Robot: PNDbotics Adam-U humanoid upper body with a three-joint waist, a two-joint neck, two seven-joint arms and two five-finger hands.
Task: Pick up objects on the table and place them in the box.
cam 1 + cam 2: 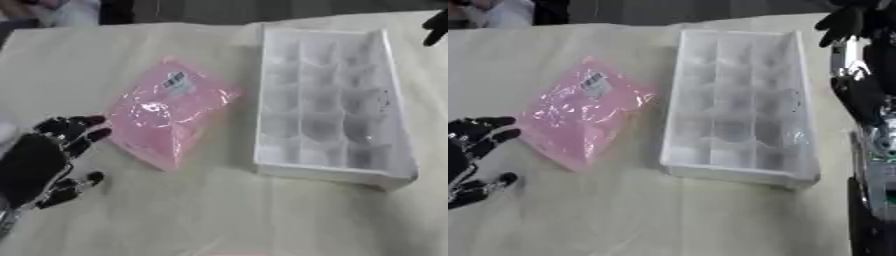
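A pink plastic packet (166, 117) with a small label lies flat on the cloth-covered table, left of the box. The box (385, 102) is a white tray split into several compartments, standing right of centre. My left hand (39, 160) hovers open at the lower left, fingers spread, its fingertips just left of the packet's near corner and not touching it. My right hand (846, 22) shows at the upper right, beyond the box's far right corner, with the arm running down the right edge; its fingers look partly curled and hold nothing.
The table (219, 215) is covered in a pale cream cloth, creased in places. A person's clothing shows at the far upper left edge. The table's far edge runs along the top of the views.
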